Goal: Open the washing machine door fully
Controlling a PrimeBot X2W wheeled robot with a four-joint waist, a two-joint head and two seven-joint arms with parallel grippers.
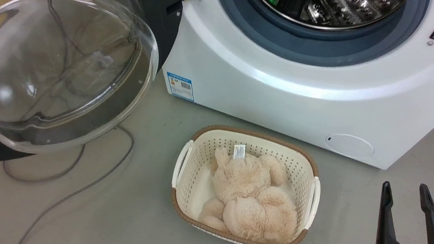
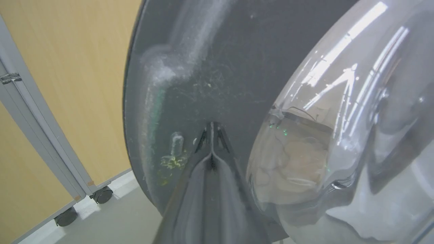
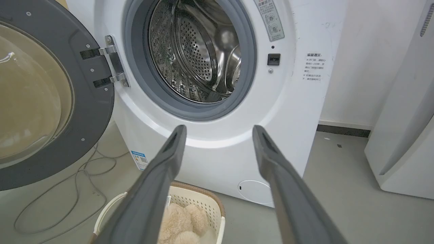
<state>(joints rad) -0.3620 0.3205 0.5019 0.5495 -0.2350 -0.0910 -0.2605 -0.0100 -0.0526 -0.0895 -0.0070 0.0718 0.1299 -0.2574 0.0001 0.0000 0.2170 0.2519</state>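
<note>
The washing machine (image 1: 291,85) is a white, smooth-enamelled box. Its perforated steel drum (image 3: 196,54) is ringed by a grey-blue rubber seal. The washing machine door (image 1: 50,58) hangs swung out to the robot's left of the opening, well clear of it. It is a bulging clear glass bowl set in a matte dark disc, scuffed and dusty near the rim.

On the floor before the machine sits a cream perforated plastic laundry basket (image 1: 182,164) holding a fluffy beige plush toy (image 1: 253,196).

The left gripper (image 2: 211,130) has its fingers pressed together on nothing, tips at the door's inner face just beside the bowl (actual contact is hard to confirm). The right gripper (image 1: 407,202) hangs spread wide and empty, well apart from the machine.

The step is likely nudging the door wider. It is best to push on the flat matte face near the free edge rather than on the slick curved glass. The push should follow the arc of the steel hinge (image 3: 113,64) and ease off before the wood-grain panel (image 2: 67,67) behind.
</note>
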